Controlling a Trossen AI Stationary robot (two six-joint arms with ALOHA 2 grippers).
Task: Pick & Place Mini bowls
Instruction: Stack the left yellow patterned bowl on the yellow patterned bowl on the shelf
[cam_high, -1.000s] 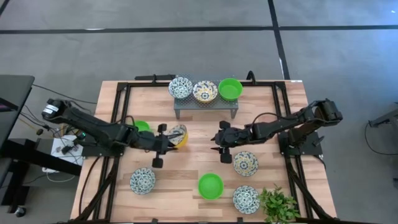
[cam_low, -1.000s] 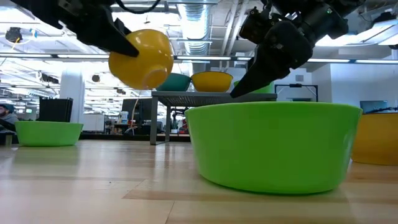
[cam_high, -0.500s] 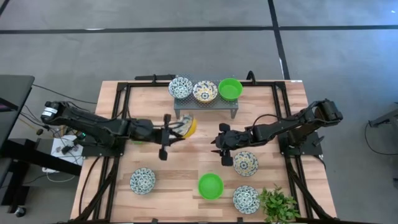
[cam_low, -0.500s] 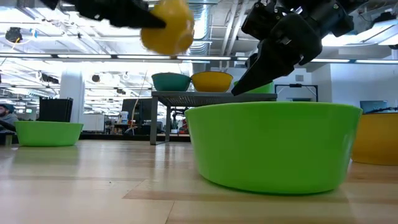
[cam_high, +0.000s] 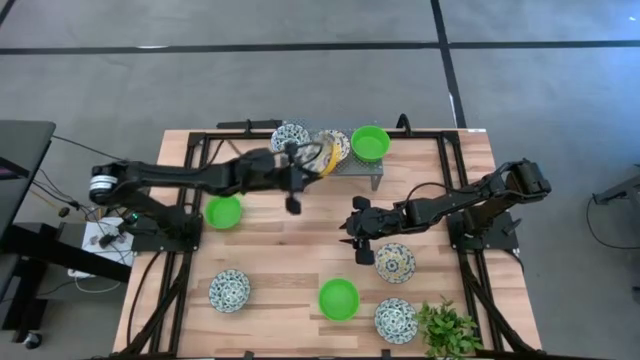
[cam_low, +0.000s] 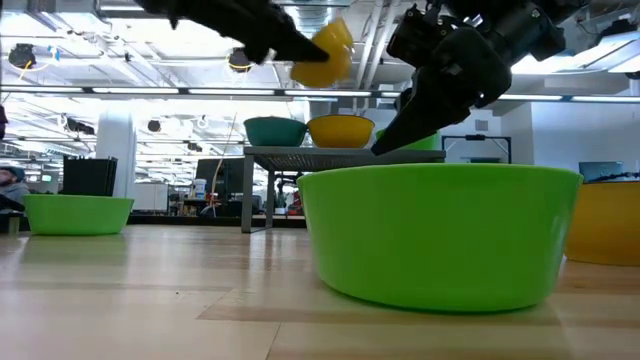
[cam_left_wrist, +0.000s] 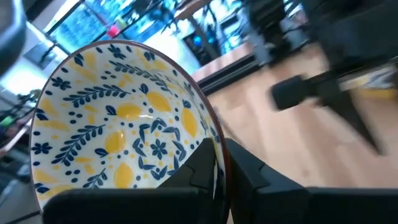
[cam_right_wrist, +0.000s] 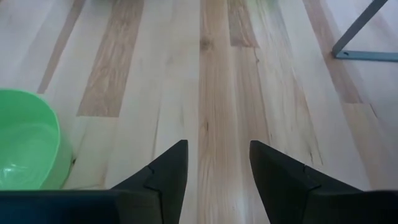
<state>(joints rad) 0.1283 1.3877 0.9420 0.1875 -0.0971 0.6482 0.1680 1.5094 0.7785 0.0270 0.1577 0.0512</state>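
While pinched at its rim by the left gripper (cam_high: 308, 160), hangs in the air, tilted on edge: yellow patterned bowl (cam_high: 320, 156), over the middle of the grey rack (cam_high: 330, 180) at the far side of the table (cam_high: 300, 250), clear of the wood. Shows high in the low view too, plain yellow outside (cam_low: 325, 55), above the rack top. From the left wrist: white inside with blue leaves and yellow lemons (cam_left_wrist: 124, 124), one dark finger (cam_left_wrist: 202, 165) inside the wall and one outside, clamped narrow on the ceramic.

Directly under and behind the held one, on the rack: blue-and-white rack bowl (cam_high: 288, 134) and yellow rack bowl (cam_high: 336, 142), both partly covered by the arm; beside them, in plain sight, green rack bowl (cam_high: 371, 143).

Down on the wood, upright and well apart: left green bowl (cam_high: 223, 211) beside the left arm's base; near-left blue-and-white bowl (cam_high: 229, 290); near green bowl (cam_high: 338, 298), filling the foreground of the low view (cam_low: 440, 235); cream patterned bowl (cam_high: 395, 262); near-right blue-and-white bowl (cam_high: 396, 320) just beside the leafy plant (cam_high: 447, 330).

Farther right, low over bare planks: right gripper (cam_high: 352, 238), fingers part open around nothing (cam_right_wrist: 217, 168), next to the cream patterned bowl but not touching it.
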